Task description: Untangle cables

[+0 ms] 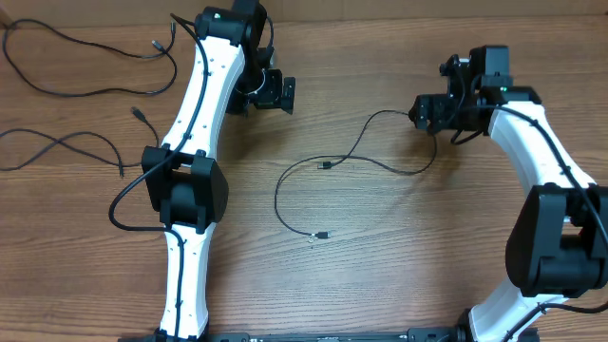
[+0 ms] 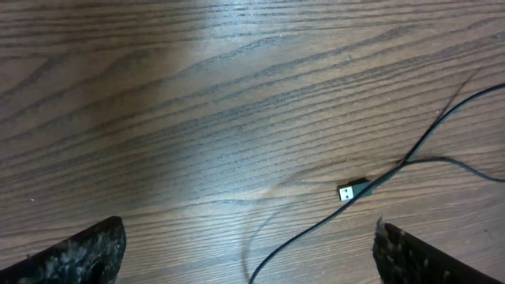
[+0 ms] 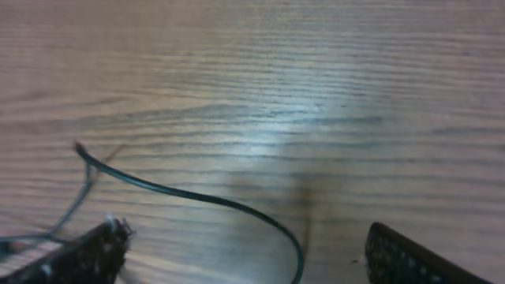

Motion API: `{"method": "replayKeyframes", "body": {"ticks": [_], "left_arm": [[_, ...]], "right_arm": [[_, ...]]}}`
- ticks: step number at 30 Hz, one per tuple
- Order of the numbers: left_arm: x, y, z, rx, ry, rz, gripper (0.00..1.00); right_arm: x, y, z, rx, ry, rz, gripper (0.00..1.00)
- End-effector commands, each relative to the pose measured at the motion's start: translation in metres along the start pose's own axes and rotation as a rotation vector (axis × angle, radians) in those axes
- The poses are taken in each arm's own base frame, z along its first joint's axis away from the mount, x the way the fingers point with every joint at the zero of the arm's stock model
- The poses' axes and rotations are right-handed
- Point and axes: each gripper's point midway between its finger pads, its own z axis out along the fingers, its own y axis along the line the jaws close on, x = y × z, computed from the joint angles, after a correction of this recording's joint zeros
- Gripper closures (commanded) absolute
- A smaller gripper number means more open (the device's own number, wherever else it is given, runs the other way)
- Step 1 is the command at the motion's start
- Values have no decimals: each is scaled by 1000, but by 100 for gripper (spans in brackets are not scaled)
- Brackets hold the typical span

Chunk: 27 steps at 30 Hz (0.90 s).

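Looks mostly done. The far-left cable (image 1: 95, 94) and near-left cable (image 1: 95, 139) are laid out apart, though any overlap under the left arm (image 1: 190, 190) cannot be ruled out. The centre cable (image 1: 277, 195) is spread on the table (image 2: 237, 79), and one crossover is left just right of its plug (image 2: 353, 190). The left gripper (image 2: 248, 237) is held wide open and empty. The right gripper (image 3: 246, 233) is spread open too, with the centre cable lying on the table below its fingers, not pinched.
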Motion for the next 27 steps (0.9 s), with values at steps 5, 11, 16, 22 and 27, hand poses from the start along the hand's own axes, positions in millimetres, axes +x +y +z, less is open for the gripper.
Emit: {"method": "replayKeyframes", "body": {"ticks": [5,11,16,22,27], "left_arm": [[-4,0,-2,-5,-17,-9,0],[-7,-1,-2,-1,-31,-6,0],[-7,-5,-2,17,-27,-13,0],[-7,-5,-2,17,-26,-13,0],[-6,-5,-2,17,-26,-14,0]], "right_arm": [[35,0,27,-20,28,-136,14],[40,-2,37,-15,-10,-162,19],[36,-3,41,-9,-51,-171,38],[37,-4,46,-9,-46,-171,43],[51,-8,67,-15,-3,-161,56]]}}
